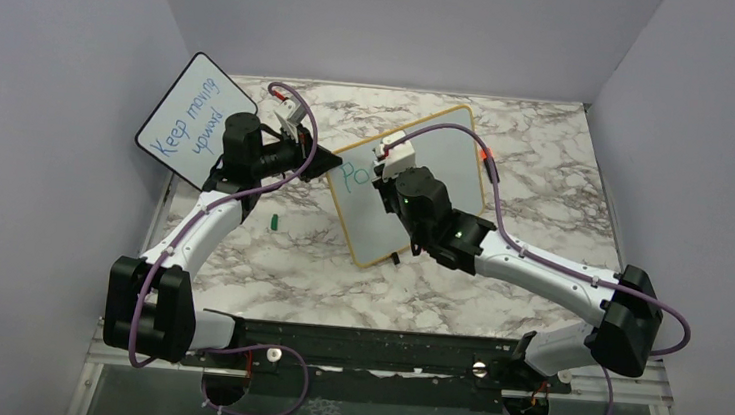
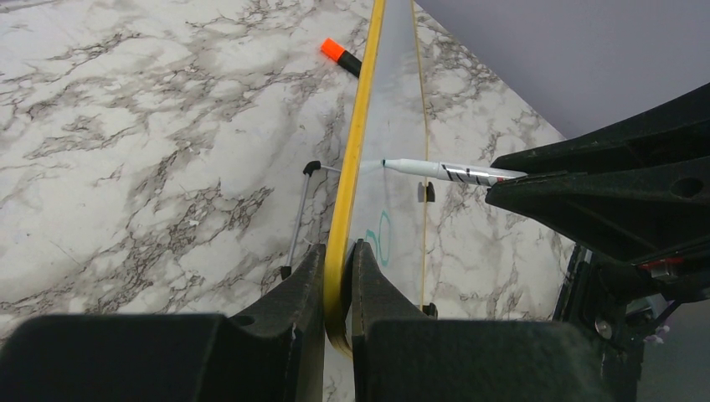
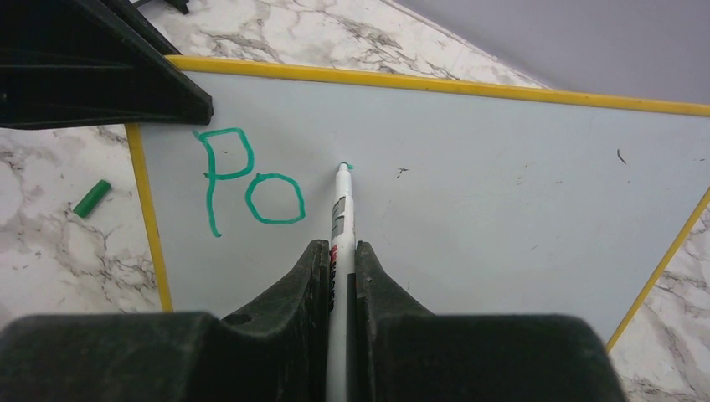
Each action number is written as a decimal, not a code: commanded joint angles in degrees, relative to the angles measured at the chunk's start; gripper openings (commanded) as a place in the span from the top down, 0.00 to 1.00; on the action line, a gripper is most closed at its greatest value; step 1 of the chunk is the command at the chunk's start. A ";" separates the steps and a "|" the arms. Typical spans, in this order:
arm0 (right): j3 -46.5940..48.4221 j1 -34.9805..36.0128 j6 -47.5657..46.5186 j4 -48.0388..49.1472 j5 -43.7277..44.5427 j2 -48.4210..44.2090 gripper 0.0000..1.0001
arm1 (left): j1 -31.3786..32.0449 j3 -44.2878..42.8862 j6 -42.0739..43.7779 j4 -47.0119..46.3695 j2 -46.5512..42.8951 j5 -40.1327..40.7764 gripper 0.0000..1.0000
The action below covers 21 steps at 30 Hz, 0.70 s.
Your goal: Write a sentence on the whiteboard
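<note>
At the whiteboard's (image 3: 502, 167) left edge, your left gripper (image 2: 339, 260) is pinched onto the yellow frame, steadying the board where it stands propped on the marble table (image 1: 546, 183). Your right gripper (image 3: 339, 251) is clamped on the marker (image 3: 342, 197), whose green tip sits at the board face just right of the sentence (image 3: 251, 188), which reads only "Po". A small green fleck at the tip suggests contact, though from the wrist view I can't be sure it is pressed down. You're at the third letter, with nearly all the writing ahead. Next you need a short curved stroke for the "s", with light, even pressure and a firm left grip so the board doesn't rock. A green cap (image 3: 90, 198) lies just off the board's left edge.
</note>
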<state>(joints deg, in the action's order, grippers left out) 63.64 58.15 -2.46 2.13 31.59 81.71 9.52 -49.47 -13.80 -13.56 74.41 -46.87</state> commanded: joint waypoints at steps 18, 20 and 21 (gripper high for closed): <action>-0.76 -0.14 -1.25 -3.72 -1.68 -0.52 1.00 | 1.29 0.67 4.22 6.36 1.32 2.14 1.00; -0.95 -0.14 -1.67 -4.04 -0.93 -0.75 1.00 | 1.29 0.62 4.22 6.36 1.36 2.14 1.00; -0.92 -0.14 -1.75 -4.20 -0.58 -0.84 1.00 | 1.29 0.61 4.22 6.36 1.41 2.14 1.00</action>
<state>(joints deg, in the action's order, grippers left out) 63.64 58.15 -3.14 0.82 28.91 81.62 9.52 -49.47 -13.74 -13.39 74.41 -46.59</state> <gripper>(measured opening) 0.167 0.123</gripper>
